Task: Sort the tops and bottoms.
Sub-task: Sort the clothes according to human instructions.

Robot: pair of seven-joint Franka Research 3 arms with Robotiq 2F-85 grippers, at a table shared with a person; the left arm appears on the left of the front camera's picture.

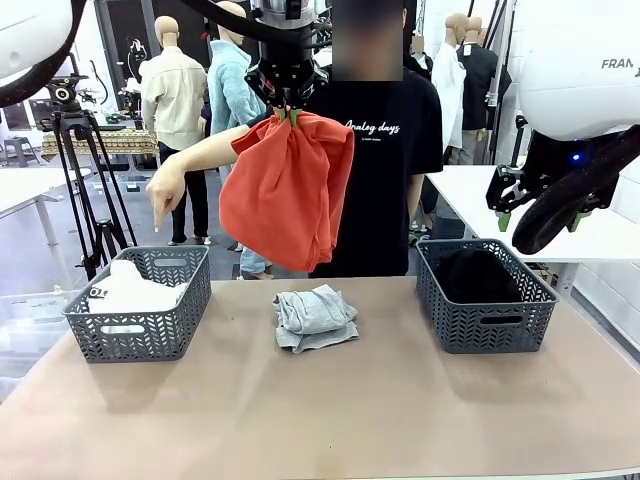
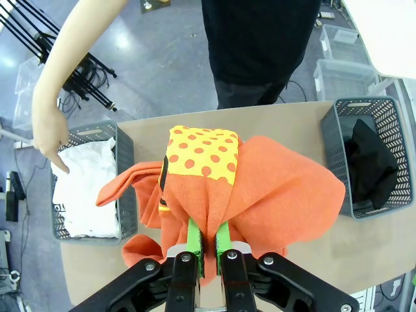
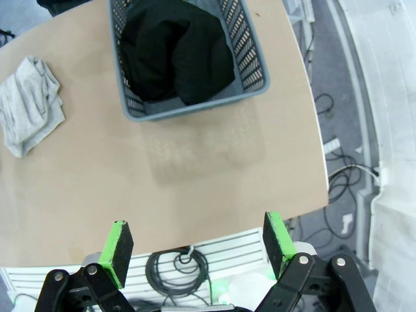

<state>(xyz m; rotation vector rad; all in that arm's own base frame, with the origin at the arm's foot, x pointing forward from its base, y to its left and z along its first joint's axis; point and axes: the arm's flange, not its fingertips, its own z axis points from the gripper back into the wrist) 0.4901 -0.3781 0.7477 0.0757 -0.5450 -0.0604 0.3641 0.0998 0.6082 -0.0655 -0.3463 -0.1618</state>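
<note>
Front view: the left tool (image 1: 288, 114) is clamped on the bright orange soft garment (image 1: 285, 195), which hangs high at 12 o'clock above the brown surface (image 1: 330, 410). The crumpled light grey garment (image 1: 314, 318) lies at centre. The white tee with black print (image 1: 128, 290) fills the grey plastic basket at 9 o'clock (image 1: 140, 342) (a person's hand (image 1: 165, 195) points down at it). The right tool (image 3: 198, 242) hangs at 3 o'clock with its jaws wide apart.

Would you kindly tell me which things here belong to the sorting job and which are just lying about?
Job: orange top in the shut left pincer; grey top on the table; white tee in the left basket; black garment in the right basket; person's pointing hand.
Lying about: tripod; white side table.
</note>
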